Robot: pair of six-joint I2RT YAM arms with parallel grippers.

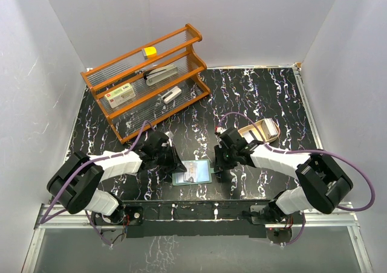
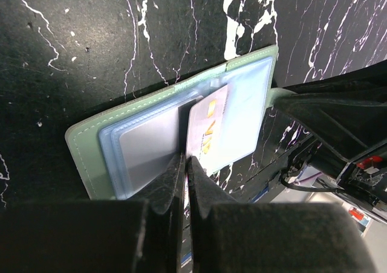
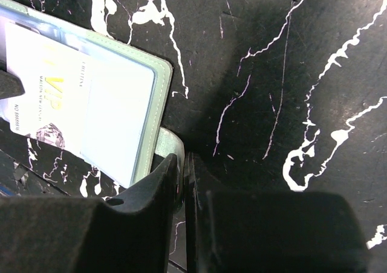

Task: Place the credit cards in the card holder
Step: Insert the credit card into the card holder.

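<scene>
Left end effector [image 2: 185, 167] pinches credit card [image 2: 208, 128]; right end effector [image 3: 183, 167] pinches card holder [image 3: 161, 92] strap [image 3: 164, 145].

I've got an orange rack [image 1: 148, 80] back-left on the black marble table [image 1: 254, 92]: yellow block [image 1: 149, 51] up top, grey item [image 1: 161, 73] below it, white box w/ red label [image 1: 120, 95] toward its left end. Tan tray [image 1: 261, 130] on the right.

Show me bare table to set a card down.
Widest bare patch: far-right corner of the table, bordered by the orange rack and the tan tray. Crowded front centre: left arm and right arm flank the card holder.
</scene>
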